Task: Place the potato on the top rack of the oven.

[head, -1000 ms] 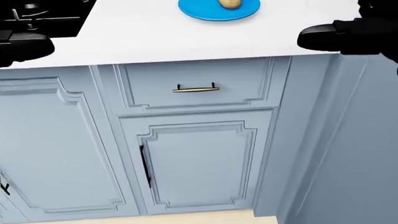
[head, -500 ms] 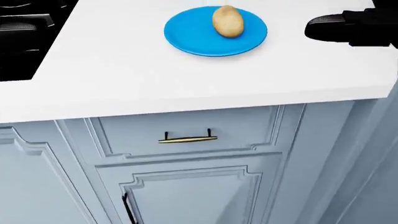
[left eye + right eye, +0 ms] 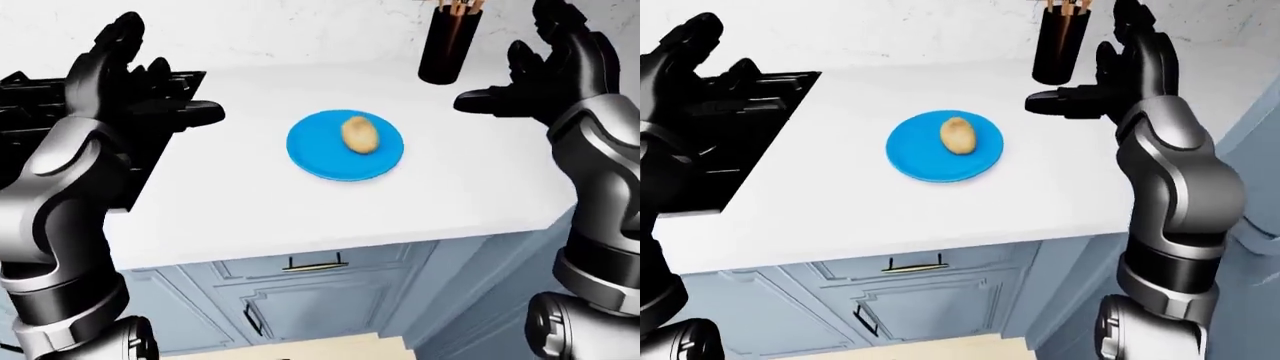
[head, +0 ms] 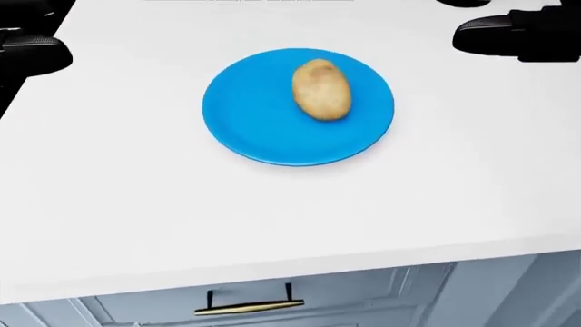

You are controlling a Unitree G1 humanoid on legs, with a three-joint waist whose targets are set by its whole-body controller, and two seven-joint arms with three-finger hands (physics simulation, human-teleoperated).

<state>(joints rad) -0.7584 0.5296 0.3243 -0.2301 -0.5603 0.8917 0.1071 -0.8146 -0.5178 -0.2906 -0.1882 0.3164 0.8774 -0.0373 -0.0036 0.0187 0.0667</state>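
Change: the head camera has tilted up; plate and potato sit lower and larger in the head view, cabinet doors gone from it.
Potato [image 4: 321, 89]: matte tan oval, long axis running top to bottom of the head view, lying on the plate's upper right.
Plate [image 4: 254, 129]: flat, round, smooth blue, on the white counter [image 4: 136, 204].
Left hand [image 3: 135, 82]: fingers spread, empty, over the black stove [image 3: 30, 112].
Right hand [image 3: 1120, 75]: fingers spread, empty, beside a dark utensil pot [image 3: 1058, 45].

The head camera has tilted up, bringing the potato [image 4: 321, 89] and blue plate [image 4: 245, 122] down toward mid-view.
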